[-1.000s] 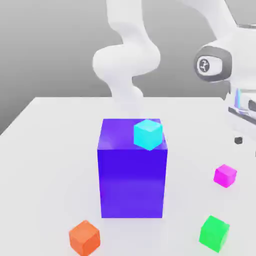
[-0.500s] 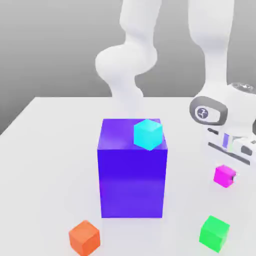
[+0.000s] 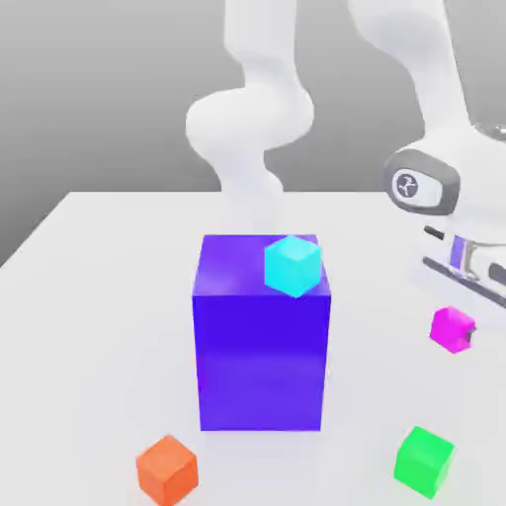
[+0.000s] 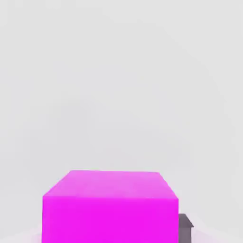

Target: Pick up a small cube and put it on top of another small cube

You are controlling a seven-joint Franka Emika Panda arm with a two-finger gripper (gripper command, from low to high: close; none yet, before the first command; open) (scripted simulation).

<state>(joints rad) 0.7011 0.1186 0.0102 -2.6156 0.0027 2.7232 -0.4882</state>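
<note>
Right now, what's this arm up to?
The Panda's gripper has hold of the small magenta cube, which looks just lifted. It hasn't been stacked on anything. A cyan cube sits on the big blue-violet block; green and orange cubes rest on the table.

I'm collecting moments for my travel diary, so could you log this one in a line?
claw: gripping magenta cube | cyan cube: on blue block

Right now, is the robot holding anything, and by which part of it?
Yes, the pincer holds the pink cube by its sides, one fingertip against a side face.
</note>
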